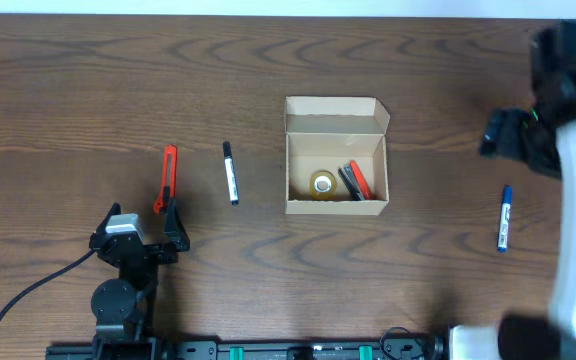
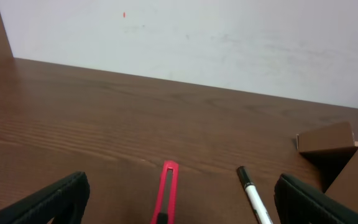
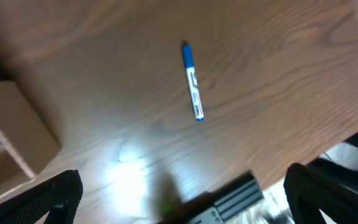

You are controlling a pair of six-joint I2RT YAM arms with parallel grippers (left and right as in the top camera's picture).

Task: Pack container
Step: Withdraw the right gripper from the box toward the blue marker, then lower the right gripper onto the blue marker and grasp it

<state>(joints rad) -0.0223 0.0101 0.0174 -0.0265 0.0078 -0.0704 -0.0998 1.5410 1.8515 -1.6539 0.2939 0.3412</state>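
Note:
The tan cardboard container point(image 1: 334, 170) stands open at the table's middle, flap lid up at the back. Inside lie a yellow tape roll point(image 1: 322, 183) and red and black pens point(image 1: 354, 181). A red utility knife point(image 1: 168, 176) and a black-capped white marker point(image 1: 230, 172) lie left of it; both show in the left wrist view, the knife point(image 2: 166, 191) and the marker point(image 2: 252, 195). A blue marker point(image 1: 505, 217) lies at the right and shows in the right wrist view point(image 3: 192, 81). My left gripper point(image 1: 146, 236) is open and empty near the knife. My right gripper point(image 1: 513, 135) is open, empty, raised above the table.
The container's corner shows at the right of the left wrist view point(image 2: 335, 155) and at the left of the right wrist view point(image 3: 14, 127). The table's front rail point(image 3: 229, 198) and edge lie below the right gripper's view.

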